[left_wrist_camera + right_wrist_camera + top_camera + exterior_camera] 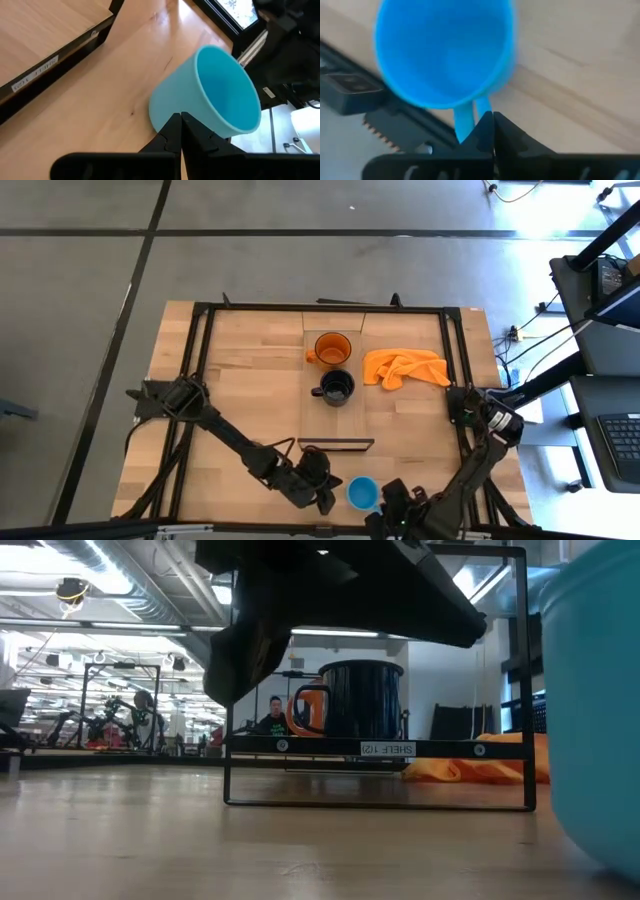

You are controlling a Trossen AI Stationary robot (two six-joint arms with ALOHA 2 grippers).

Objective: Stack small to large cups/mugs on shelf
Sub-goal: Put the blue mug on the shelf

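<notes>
Both arms (225, 435) are dark, built of slim jointed links. Each gripper (179, 131) has two black fingers (512, 132) tapering to thin tips.

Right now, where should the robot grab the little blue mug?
Best by its handle, which sticks out toward the right gripper at the table's near edge. The blue mug stands upright off the shelf, so the thin rim is a second choice, from above.

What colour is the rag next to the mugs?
Orange. The rag shows best in the high view, lying beside the orange mug.
</notes>
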